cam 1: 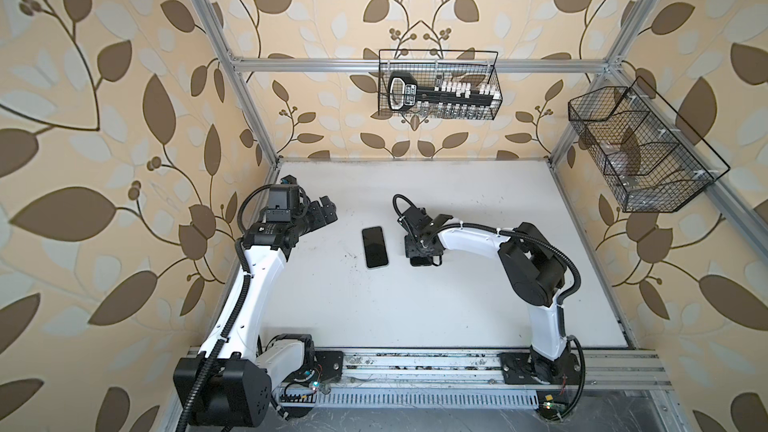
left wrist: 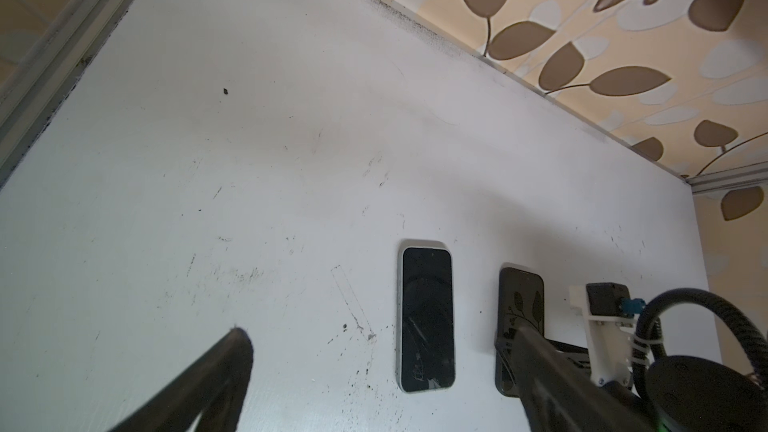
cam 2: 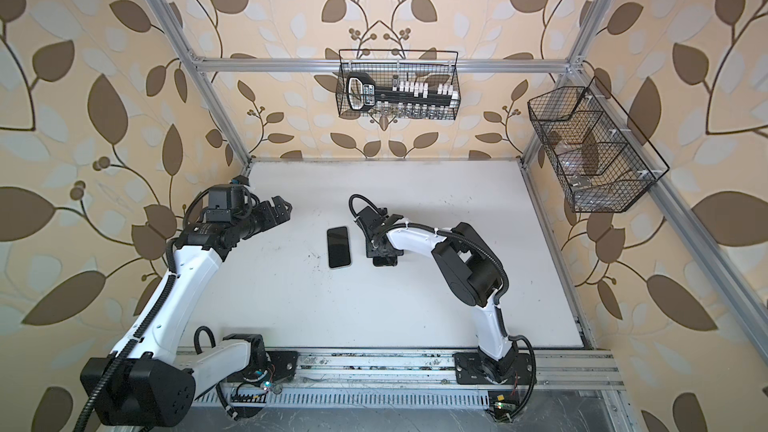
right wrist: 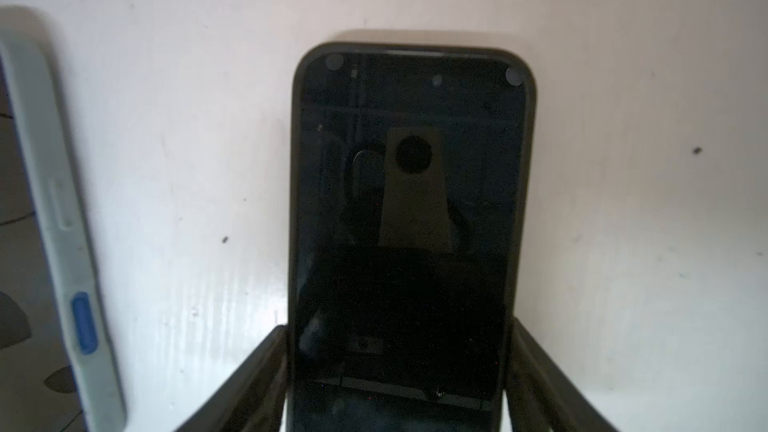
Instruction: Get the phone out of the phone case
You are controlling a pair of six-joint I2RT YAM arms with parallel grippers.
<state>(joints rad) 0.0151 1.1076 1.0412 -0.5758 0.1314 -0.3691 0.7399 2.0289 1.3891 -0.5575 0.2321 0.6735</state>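
Observation:
A phone in a black phone case [right wrist: 411, 201] lies flat and face up on the white table, its glossy face mirroring my camera. My right gripper [right wrist: 399, 328] straddles its near end, with one finger against each long side. In both top views the right wrist hides most of it, and only an end of the black phone case [cam 1: 419, 261] [cam 2: 382, 261] shows. Just left of it lies a second phone [cam 1: 375, 247] [cam 2: 338, 247], in a pale grey case [right wrist: 62, 222]. My left gripper [cam 1: 328, 209] [left wrist: 380, 330] hangs open and empty above the table's left side.
A wire basket [cam 1: 438, 85] holding a black tool hangs on the back wall. Another wire basket [cam 1: 640, 151] hangs on the right wall. An aluminium rail [cam 1: 415, 367] carrying both arm bases runs along the table's front edge. Frame posts stand at the back corners.

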